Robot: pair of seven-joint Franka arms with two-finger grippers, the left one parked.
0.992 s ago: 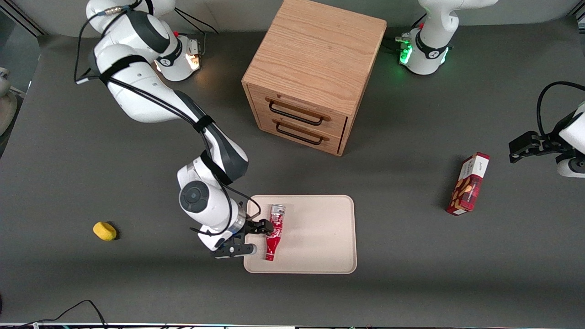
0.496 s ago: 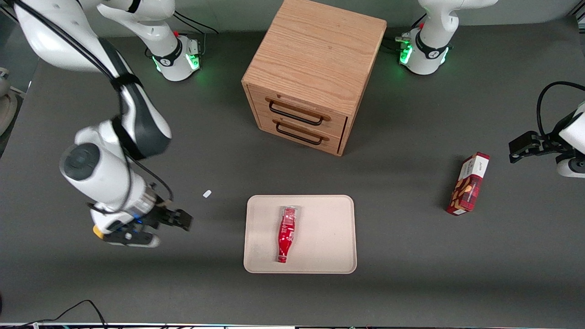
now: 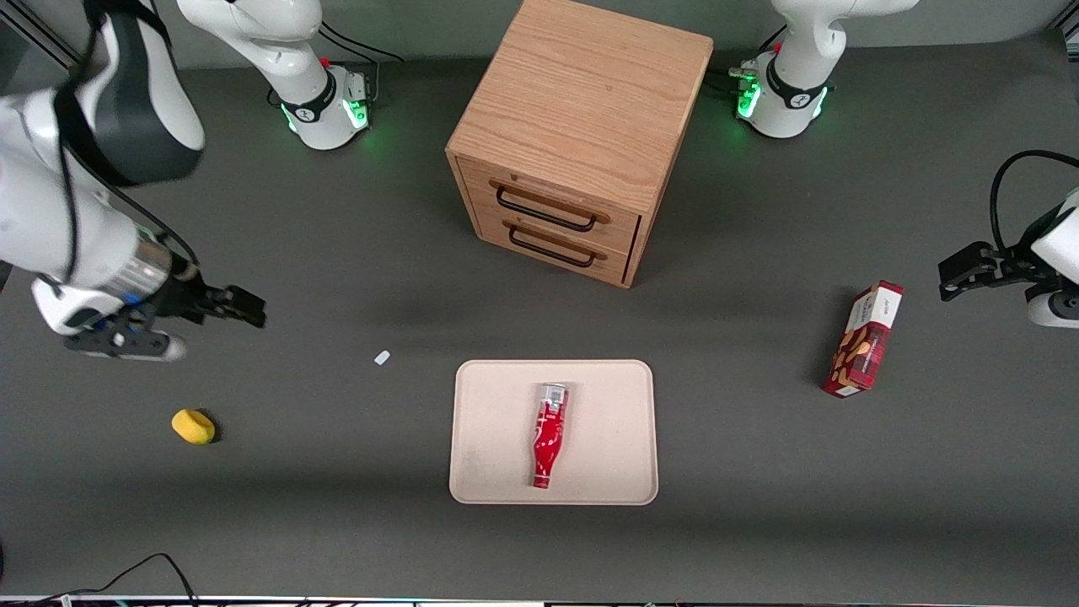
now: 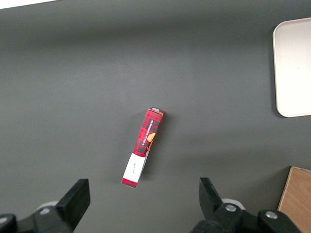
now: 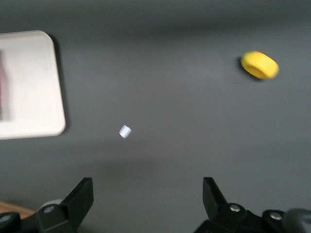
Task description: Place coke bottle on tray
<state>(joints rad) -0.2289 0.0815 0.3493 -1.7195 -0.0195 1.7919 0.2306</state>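
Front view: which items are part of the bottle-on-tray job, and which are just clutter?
Job items:
- coke bottle, lying on its side on the tray
- tray
- gripper, open, empty, toward the working arm's end of the table

Lying about:
- wooden drawer cabinet
- red snack box
- yellow object
- small white scrap
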